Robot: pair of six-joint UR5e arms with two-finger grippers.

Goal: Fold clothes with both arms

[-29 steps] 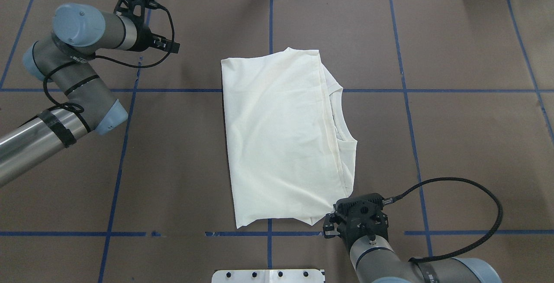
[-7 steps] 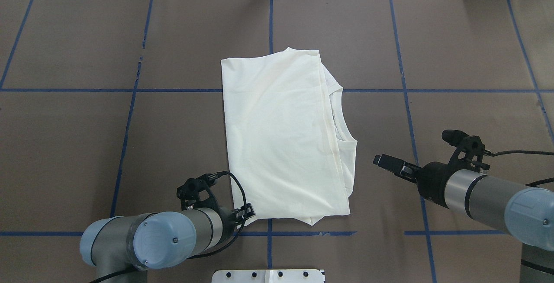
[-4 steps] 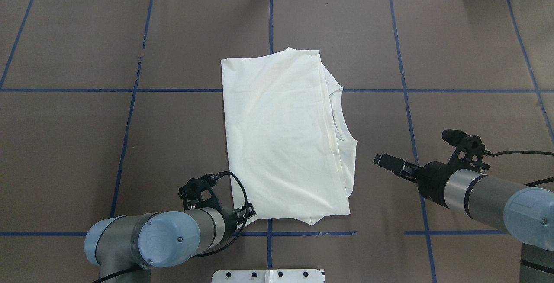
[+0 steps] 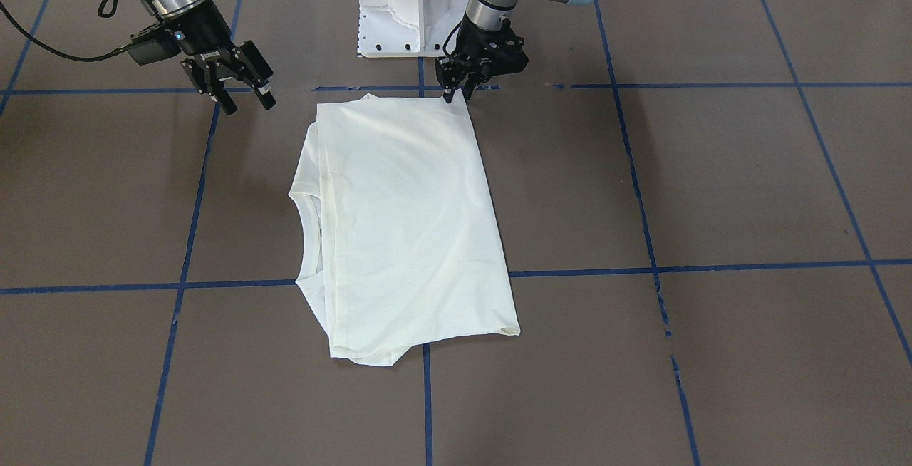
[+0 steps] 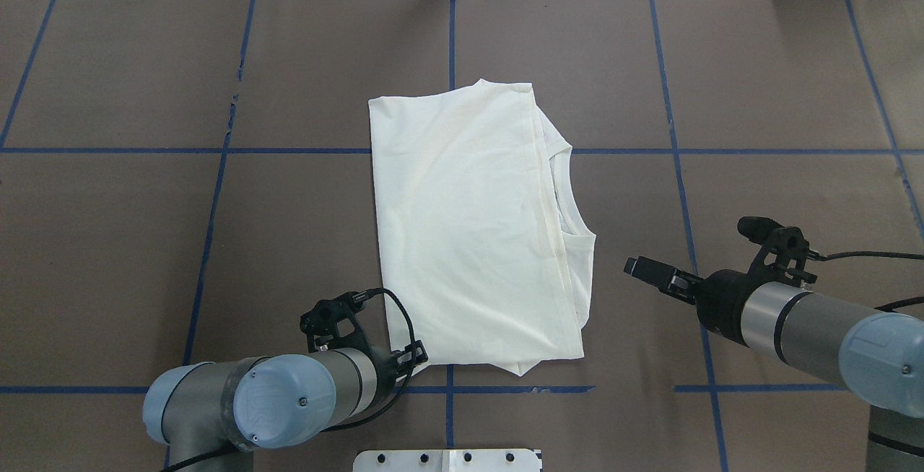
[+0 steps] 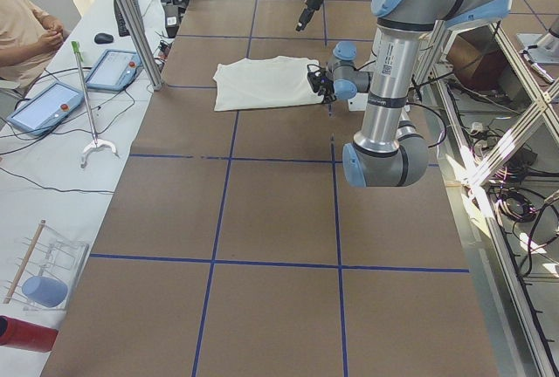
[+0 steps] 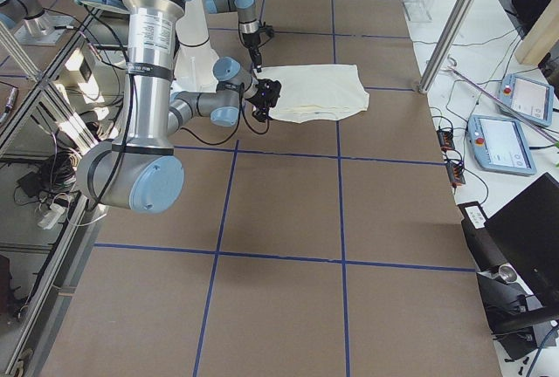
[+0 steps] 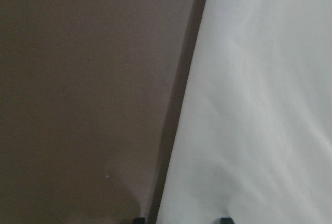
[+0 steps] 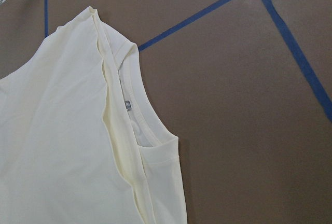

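Fingertips [image 8: 225, 220] of the left gripper [image 4: 457, 93] stand a little apart, straddling the near left corner of the T-shirt [image 5: 469, 226] with nothing clamped between them. The right gripper [image 4: 249, 105] hovers off the shirt's right side, clear of the cloth, its fingers spread wide.

The T-shirt lies folded into a tall rectangle near the middle of the table [image 5: 758, 97]. Its long axis runs from the robot's edge toward the far edge, slightly slanted. The collar [image 9: 144, 105] opens toward the robot's right, peeking out from under the top fold. The upper face is plain cream, and the layers beneath show only as thin edges along the right side. Blue tape [image 5: 289, 150] runs under the shirt's far part.

From overhead, the left gripper is plainly visible beyond its own wrist. Its wrist camera is blurred: just the cloth's edge, the brown surface and two dark tips cut off at the bottom.
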